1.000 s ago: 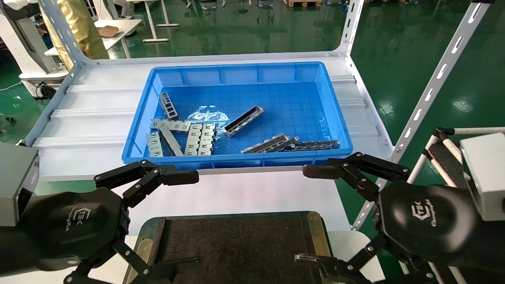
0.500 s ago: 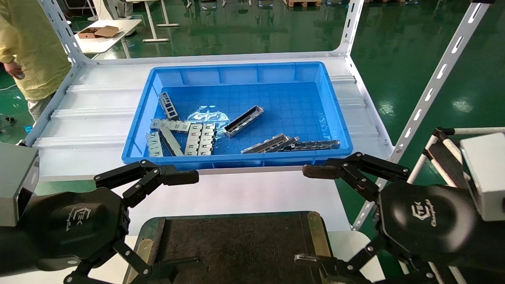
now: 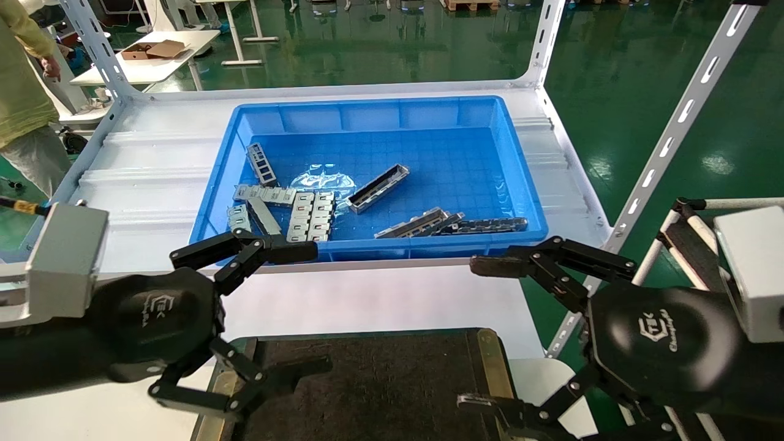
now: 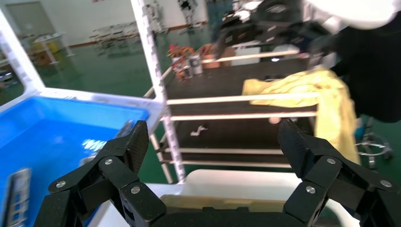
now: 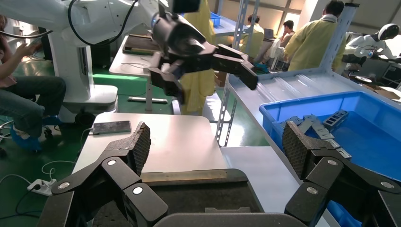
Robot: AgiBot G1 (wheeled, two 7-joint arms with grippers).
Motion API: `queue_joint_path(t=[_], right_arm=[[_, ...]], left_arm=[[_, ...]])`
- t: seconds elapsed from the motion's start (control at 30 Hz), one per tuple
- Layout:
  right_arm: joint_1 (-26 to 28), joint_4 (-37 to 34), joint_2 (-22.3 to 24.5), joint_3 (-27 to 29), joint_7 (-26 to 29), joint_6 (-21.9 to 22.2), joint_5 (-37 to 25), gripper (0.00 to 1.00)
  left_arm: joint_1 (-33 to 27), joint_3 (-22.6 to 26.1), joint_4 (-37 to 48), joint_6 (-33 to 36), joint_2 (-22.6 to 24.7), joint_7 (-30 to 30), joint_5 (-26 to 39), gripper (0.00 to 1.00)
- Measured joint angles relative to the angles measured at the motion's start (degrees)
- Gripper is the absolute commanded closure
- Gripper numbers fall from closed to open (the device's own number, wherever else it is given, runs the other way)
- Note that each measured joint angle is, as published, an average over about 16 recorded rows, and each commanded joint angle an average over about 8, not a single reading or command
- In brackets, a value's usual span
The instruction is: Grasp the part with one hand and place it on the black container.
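Observation:
The part (image 3: 378, 188), a grey trough-shaped channel bar, lies slanted in the middle of the blue bin (image 3: 520, 184). A second channel bar (image 3: 411, 223) lies near the bin's front wall. The black container (image 3: 367, 380) sits at the table's front, with brass rim strips (image 3: 493, 361); it also shows in the right wrist view (image 5: 189, 194). My left gripper (image 3: 306, 309) is open and empty, above the container's left end, just short of the bin's front wall. My right gripper (image 3: 478, 334) is open and empty by the container's right end.
Flat pale slotted plates (image 3: 311, 215) lie at the bin's front left and dark long bars (image 3: 484, 225) at its front right. Slotted shelf posts (image 3: 674, 128) stand to the right. A person in yellow (image 3: 21, 79) stands at the back left.
My left arm has moved forward and right, toward the bin's front edge. My right arm has not moved. The person at the back left has shifted.

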Motion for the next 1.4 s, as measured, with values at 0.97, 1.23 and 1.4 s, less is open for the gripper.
queue_joint_path(t=[0.97,1.23,1.4], right_arm=[[0.0,0.0,0.0,-0.1,0.0,0.0,0.0,0.0],[0.0,0.0,0.0,-0.1,0.0,0.0,0.0,0.0],[0.0,0.0,0.0,-0.1,0.0,0.0,0.1,0.0]], left_arm=[[-26.9,9.4,54.8,-27.4,33.1,21.5,23.2,0.0],[-28.6,9.8,61.9,-36.8,37.6,24.1,23.7,0.0],[-28.0,10.5,62.5,-40.1,38.6,23.7,23.3,0.0]])
